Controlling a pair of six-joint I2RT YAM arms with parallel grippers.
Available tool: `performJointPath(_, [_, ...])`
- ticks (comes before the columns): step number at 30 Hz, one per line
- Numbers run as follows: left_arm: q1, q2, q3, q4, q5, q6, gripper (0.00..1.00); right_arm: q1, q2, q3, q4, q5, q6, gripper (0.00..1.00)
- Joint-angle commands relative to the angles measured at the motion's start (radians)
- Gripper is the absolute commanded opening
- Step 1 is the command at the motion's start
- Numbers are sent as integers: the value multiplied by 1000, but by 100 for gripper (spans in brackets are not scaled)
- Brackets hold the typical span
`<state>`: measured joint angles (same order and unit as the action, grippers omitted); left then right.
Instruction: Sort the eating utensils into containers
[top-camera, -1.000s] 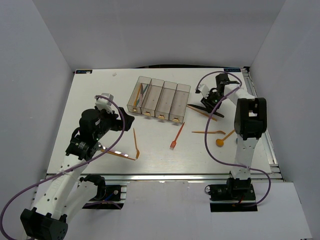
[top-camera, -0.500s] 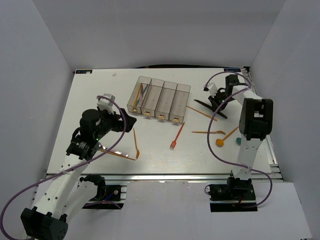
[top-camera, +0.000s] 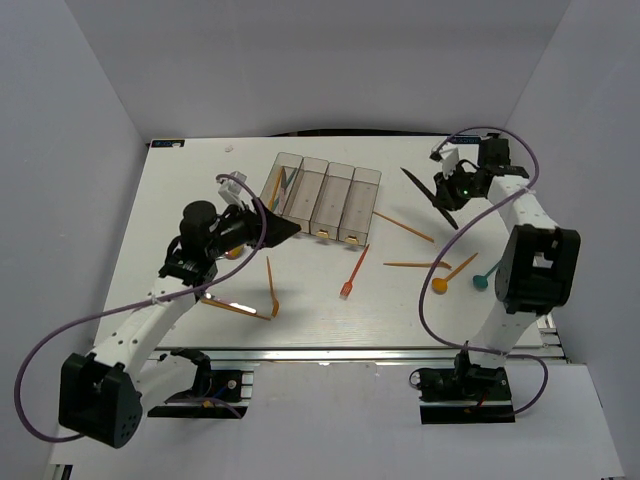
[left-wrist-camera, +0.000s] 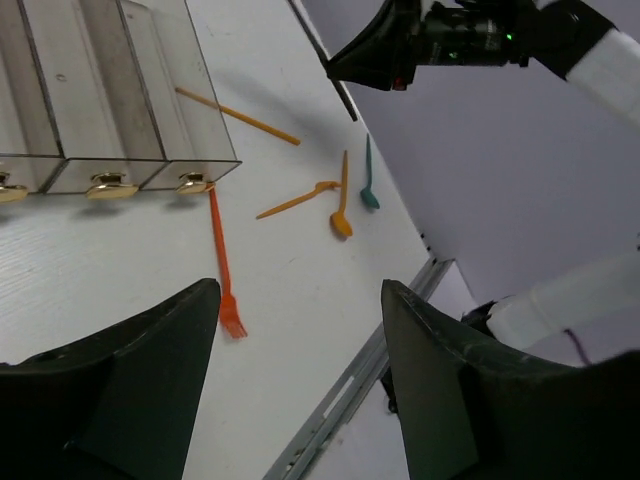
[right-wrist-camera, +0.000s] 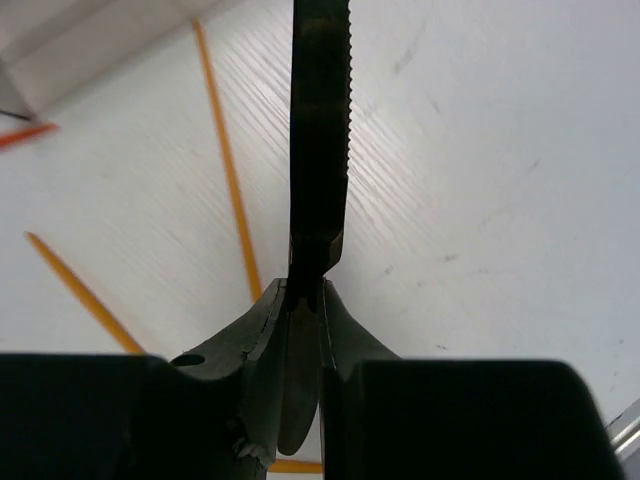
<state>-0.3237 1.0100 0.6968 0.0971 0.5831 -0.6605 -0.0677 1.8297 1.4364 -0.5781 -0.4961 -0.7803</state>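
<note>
1. Right gripper (right-wrist-camera: 300, 300): you had its fingers clamped together on a dark serrated knife (right-wrist-camera: 320, 130), at 2 o'clock over the table (top-camera: 200, 170). The blade appeared to be raised off the surface, though the view was poor.
2. Left gripper (left-wrist-camera: 300, 290): its fingers stood apart with nothing between them, at 8 o'clock from the containers (top-camera: 340, 200).
3. Red fork (top-camera: 352, 272): it lay on the table at 6 o'clock from the rightmost bin (top-camera: 362, 200).
4. Orange spoon (top-camera: 447, 279) and teal spoon (top-camera: 482, 281): they lay near each other at 4 o'clock.
</note>
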Motion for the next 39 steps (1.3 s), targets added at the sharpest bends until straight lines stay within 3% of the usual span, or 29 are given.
performJointPath(1, [-41, 88, 76, 147, -12, -146, 76, 28, -136, -50, 92, -194, 153, 0])
performJointPath(5, [-130, 222, 165, 216, -118, -198, 73, 87, -282, -132, 194, -286, 311, 0])
performJointPath(11, [-227, 439, 352, 225, -227, -183, 72, 161, -455, -272, 377, -292, 533, 0])
performJointPath(16, [-296, 578, 510, 225, -253, -177, 72, 167, -520, -332, 423, -329, 579, 0])
performJointPath(30, [-397, 742, 662, 233, -301, -145, 70, 169, -561, -383, 483, -366, 616, 0])
performJointPath(37, [-408, 845, 760, 230, -292, -108, 57, 170, -607, -426, 523, -378, 618, 0])
performJointPath(39, [-410, 869, 780, 230, -276, -108, 41, 169, -616, -430, 526, -378, 618, 0])
